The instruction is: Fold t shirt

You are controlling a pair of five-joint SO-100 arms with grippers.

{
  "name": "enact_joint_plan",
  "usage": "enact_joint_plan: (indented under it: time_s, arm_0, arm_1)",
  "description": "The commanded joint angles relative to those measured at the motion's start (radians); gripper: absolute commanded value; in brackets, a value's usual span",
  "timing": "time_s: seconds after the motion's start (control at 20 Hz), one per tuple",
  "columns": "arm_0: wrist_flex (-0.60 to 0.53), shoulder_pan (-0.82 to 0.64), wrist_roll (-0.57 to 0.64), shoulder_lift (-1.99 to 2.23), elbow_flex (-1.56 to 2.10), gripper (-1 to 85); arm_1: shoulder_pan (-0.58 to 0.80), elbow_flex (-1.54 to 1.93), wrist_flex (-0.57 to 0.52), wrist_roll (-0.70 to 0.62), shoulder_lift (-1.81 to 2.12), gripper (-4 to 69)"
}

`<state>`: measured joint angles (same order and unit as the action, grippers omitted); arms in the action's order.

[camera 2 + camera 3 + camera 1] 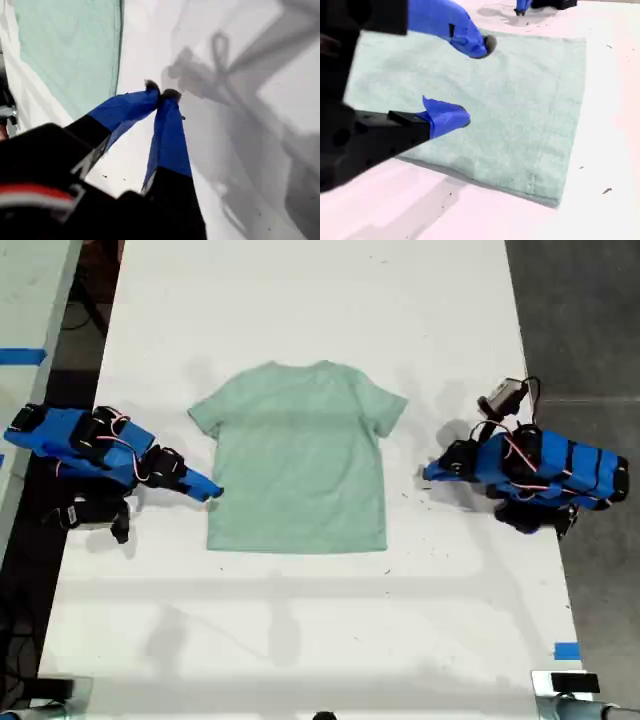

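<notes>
A plain pale mint-green short-sleeved cloth t shirt [298,460] lies flat and spread out, both sleeves out, in the middle of the long white table [300,640]. Its collar-to-hem line runs from the exterior view's top to its bottom. Nothing is folded yet.

The blue arms flank the shirt, one off each side seam. My second gripper [475,82] is the nearer. It sits at the lower side edge of the shirt on the exterior view's left, with its jaws spread apart and empty, one over the cloth and the other low near the edge. My first gripper [161,92] is off the opposite side, just beside the shirt but clear of it. Its fingertips are pressed together on nothing, over bare table.

I'd judge a fold would start from the second gripper's side, carrying that edge across toward the other seam. There is open table all round the shirt, with most room beyond the hem.
</notes>
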<state>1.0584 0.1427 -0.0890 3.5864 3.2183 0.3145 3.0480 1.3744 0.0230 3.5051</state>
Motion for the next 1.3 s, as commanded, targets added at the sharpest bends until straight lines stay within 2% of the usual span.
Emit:
enact_joint_plan:
  time_s: [0.0, 0.15, 0.3, 0.4, 0.55, 0.75, 0.85, 1.0, 1.15, 1.25]
  arm_0:
    - [0.003, 0.009, 0.005, 0.009, -0.003, 18.7]
    - [0.003, 0.009, 0.005, 0.009, -0.003, 18.7]
    - [0.003, 0.009, 0.005, 0.009, -0.003, 18.7]
    - [0.003, 0.008, 0.005, 0.009, -0.003, 18.7]
    - [0.003, 0.009, 0.005, 0.009, -0.003, 18.7]
    - [0.003, 0.009, 0.005, 0.009, -0.003, 18.7]
    - [0.003, 0.008, 0.005, 0.009, -0.003, 18.7]
    - [0.003, 0.009, 0.005, 0.009, -0.003, 18.7]
    - [0.003, 0.009, 0.005, 0.009, -0.003, 18.7]
    - [0.003, 0.009, 0.005, 0.009, -0.003, 18.7]
  arm_1:
    - [-0.011, 0.044, -0.006, 0.035, 0.006, 1.9]
    - [0.029, 0.017, -0.1, -0.118, 0.005, 1.6]
    - [0.216, -0.152, -0.11, -0.316, -0.044, 2.9]
    - [0.403, -0.333, -0.176, -0.468, -0.255, 3.2]
    - [0.538, -0.67, -0.276, -0.594, -0.788, 3.6]
    - [0.62, -1.124, -0.273, -0.687, -1.407, 12.7]
    - [0.644, -1.275, -0.256, -0.698, -1.623, 14.0]
    - [0.652, -1.396, -0.278, -0.693, -1.868, 16.2]
    - [0.653, -1.391, -0.298, -0.669, -1.99, 15.4]
    - [0.655, -1.388, -0.313, -0.664, -2.065, 18.1]
